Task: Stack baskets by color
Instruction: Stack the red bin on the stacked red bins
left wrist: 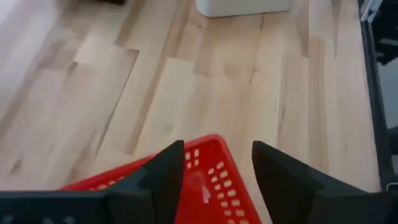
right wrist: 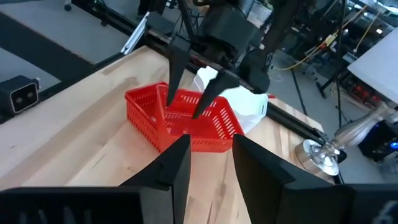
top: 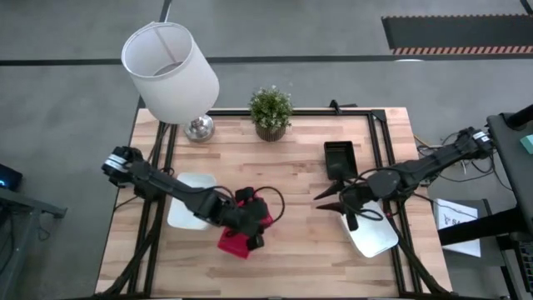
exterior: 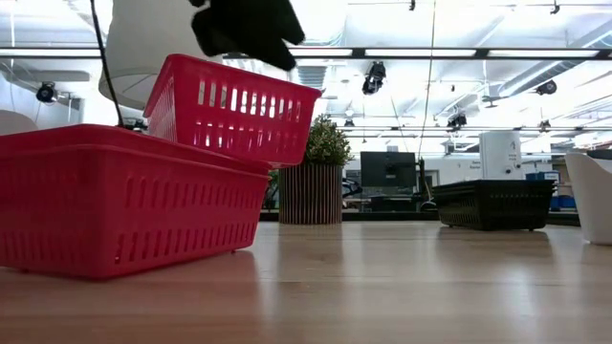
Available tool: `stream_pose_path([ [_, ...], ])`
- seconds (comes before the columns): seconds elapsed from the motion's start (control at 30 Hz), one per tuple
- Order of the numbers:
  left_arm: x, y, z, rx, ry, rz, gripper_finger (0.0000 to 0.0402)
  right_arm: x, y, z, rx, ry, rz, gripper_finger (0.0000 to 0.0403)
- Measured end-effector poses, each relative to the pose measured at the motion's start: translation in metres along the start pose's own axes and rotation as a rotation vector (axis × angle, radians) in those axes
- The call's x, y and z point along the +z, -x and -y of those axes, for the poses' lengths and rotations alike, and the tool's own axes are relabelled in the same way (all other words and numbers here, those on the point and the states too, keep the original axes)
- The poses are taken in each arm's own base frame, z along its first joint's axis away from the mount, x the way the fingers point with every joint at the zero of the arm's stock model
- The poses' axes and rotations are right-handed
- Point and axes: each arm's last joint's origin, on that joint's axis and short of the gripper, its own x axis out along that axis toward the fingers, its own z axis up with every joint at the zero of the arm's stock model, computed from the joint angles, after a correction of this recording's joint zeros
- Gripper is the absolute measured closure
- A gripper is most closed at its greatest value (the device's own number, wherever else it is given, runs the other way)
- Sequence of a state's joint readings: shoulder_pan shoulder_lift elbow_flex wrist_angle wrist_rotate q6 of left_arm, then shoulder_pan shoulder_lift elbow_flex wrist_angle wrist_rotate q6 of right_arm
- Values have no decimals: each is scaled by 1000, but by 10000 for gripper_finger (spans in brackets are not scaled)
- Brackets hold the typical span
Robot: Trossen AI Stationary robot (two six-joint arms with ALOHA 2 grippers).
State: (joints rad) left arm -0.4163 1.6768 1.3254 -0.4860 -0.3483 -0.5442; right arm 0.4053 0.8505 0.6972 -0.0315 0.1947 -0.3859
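Two red baskets sit near the table's front middle. The lower one (exterior: 124, 205) stands flat, and the upper one (exterior: 234, 110) is tilted, resting on the lower one's far rim. My left gripper (right wrist: 183, 112) is open above the upper basket, its fingers either side of that basket's wall (left wrist: 205, 186). My right gripper (top: 323, 200) is open and holds nothing, in the air between the red baskets (top: 237, 237) and a white basket (top: 375, 237) on the right. A black basket (top: 340, 158) stands farther back. Another white basket (top: 190, 204) lies under my left arm. My left gripper comes slanting down at the upper red basket with its fingers (right wrist: 169, 81) apart over the rim. Whether either finger touches the basket I cannot tell.
A big white lampshade (top: 171, 71) on a chrome base stands at the far left, with a small potted plant (top: 271, 112) at the far middle. Bare wood shows between the red baskets and the black basket, and along the near edge.
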Motion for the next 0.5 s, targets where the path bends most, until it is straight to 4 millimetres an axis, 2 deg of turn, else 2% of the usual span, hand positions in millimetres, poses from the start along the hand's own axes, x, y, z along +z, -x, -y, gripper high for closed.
stream_pose_path([
  [0.23,-6,-15,0,-42,-2,-74,221,-1,9,2,-26,16,20,291],
  [0.5,-20,-30,2,-18,48,-156,224,-2,7,1,-24,51,11,291],
])
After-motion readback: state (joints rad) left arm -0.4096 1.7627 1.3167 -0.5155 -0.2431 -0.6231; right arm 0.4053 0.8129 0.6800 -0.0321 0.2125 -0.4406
